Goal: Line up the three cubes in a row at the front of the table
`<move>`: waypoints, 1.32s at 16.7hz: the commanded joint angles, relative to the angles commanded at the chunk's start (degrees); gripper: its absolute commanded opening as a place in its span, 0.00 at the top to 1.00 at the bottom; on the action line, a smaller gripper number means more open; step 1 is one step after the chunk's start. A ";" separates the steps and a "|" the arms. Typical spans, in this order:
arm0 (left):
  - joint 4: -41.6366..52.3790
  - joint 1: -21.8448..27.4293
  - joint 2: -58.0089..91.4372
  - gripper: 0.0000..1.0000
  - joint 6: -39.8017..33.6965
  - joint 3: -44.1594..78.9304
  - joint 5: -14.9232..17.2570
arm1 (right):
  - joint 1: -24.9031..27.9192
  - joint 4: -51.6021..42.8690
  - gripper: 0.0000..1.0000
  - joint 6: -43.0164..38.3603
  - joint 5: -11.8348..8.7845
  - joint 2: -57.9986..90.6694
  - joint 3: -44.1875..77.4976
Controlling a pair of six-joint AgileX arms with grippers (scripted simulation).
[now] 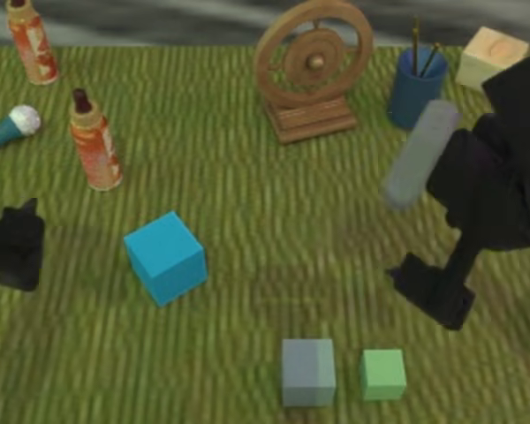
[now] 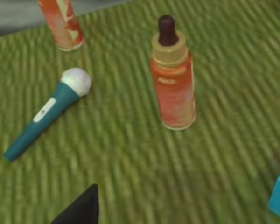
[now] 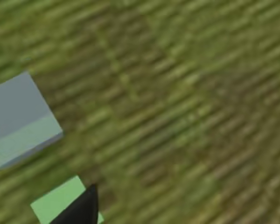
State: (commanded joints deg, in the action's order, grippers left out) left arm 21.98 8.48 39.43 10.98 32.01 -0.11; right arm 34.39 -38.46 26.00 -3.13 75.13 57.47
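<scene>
Grey-blue cube [image 1: 307, 372] and green cube [image 1: 382, 374] sat side by side at the table [image 1: 265, 265] front; cyan-blue cube [image 1: 165, 257] lay apart. Right gripper [image 1: 433, 291] hovered above them, left gripper [image 1: 18, 247] parked; finger states could not be told.

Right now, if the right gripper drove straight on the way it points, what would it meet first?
Most likely the green cube, right beside the right gripper; the grey cube lies farther off. Height above the table is unclear.

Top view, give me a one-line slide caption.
Grey cube and green cube side by side at the front; blue cube apart.
</scene>
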 joint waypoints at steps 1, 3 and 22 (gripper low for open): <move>3.24 1.19 6.68 0.00 1.54 4.34 -0.01 | -2.83 3.12 0.00 -2.01 -0.22 -6.29 -4.53; 9.84 3.63 20.15 0.00 4.66 13.05 0.01 | -8.60 9.34 0.00 -6.22 -0.47 -19.09 -14.00; 39.68 15.14 77.02 0.00 19.57 56.21 0.20 | -33.82 38.46 0.00 -26.00 3.13 -75.13 -57.47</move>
State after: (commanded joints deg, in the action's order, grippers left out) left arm 61.65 23.62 116.45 30.55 88.22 0.09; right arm 0.57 0.00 0.00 0.00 0.00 0.00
